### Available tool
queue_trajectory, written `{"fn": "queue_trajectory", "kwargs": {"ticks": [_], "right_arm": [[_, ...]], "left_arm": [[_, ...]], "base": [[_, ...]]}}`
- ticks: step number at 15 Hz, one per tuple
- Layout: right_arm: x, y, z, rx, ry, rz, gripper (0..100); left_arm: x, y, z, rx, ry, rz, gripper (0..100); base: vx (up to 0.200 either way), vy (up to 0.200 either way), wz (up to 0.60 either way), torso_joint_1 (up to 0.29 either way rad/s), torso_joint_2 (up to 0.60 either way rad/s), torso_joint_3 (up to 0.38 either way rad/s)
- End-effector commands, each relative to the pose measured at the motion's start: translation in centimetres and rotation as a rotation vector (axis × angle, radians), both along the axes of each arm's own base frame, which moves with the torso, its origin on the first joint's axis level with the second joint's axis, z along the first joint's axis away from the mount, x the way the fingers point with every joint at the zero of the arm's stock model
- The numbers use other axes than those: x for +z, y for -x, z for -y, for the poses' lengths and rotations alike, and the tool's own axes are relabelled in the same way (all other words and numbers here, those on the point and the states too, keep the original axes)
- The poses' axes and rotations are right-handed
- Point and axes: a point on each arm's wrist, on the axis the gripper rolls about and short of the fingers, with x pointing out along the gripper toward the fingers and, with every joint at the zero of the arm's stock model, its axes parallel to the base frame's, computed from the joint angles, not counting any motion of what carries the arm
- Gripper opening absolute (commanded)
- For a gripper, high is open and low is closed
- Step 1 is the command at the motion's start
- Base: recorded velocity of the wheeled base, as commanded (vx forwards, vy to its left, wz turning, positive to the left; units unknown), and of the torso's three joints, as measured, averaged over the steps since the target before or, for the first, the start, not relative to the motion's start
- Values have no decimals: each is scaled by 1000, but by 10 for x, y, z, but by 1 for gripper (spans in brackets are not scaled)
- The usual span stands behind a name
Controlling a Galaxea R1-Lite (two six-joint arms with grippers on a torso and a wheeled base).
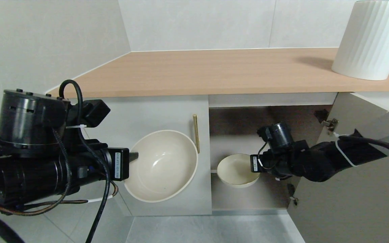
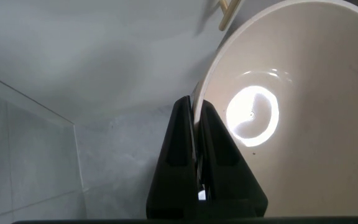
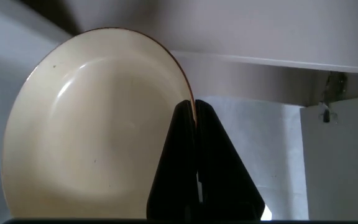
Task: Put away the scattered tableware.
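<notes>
I'm shelving the smaller bowl, right gripper (image 1: 252,164) clamped on its rim; next I should lower and release. Left gripper (image 1: 134,157) pinches the larger bowl (image 1: 162,165).

Our left arm (image 1: 29,158) is a stack of matte-black cylinders topped by a round cap with small slots. A thick black cable (image 1: 79,101) loops over it, cinched by a white cable tie (image 1: 76,127), and thinner brown and white wires trail beneath. A white label (image 1: 117,165) of fine print marks its wrist block. Our right arm (image 1: 316,158) is likewise black, with a white tie (image 1: 344,155) and a similar label (image 1: 254,163). Our left fingers (image 2: 180,143) and right fingers (image 3: 179,149) are flat black wedges.
</notes>
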Motion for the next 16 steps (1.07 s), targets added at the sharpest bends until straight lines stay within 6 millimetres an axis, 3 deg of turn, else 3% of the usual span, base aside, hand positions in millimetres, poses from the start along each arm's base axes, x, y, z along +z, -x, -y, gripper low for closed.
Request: {"fn": "queue_trajectory", "kwargs": {"ticks": [1,7,12,16], "right_arm": [[-25,-17,-3,-32,4,-39,0],[-48,-54,11,-151,-46,-44,0],[-71,-80,17,-263,16,-7,0],[-82,-100,34,-360,52,22,0]], "left_arm": [[-1,-1,0,1,-1,-2,0],[-3,-2,1,0,-5,-12,0],[-5,-4,2,-1,-9,-18,0],[-5,-3,3,-2,-9,-18,0]], "base": [[0,0,0,0,0,0],[0,0,0,0,0,0],[0,0,0,0,0,0],[0,0,0,0,0,0]]}}
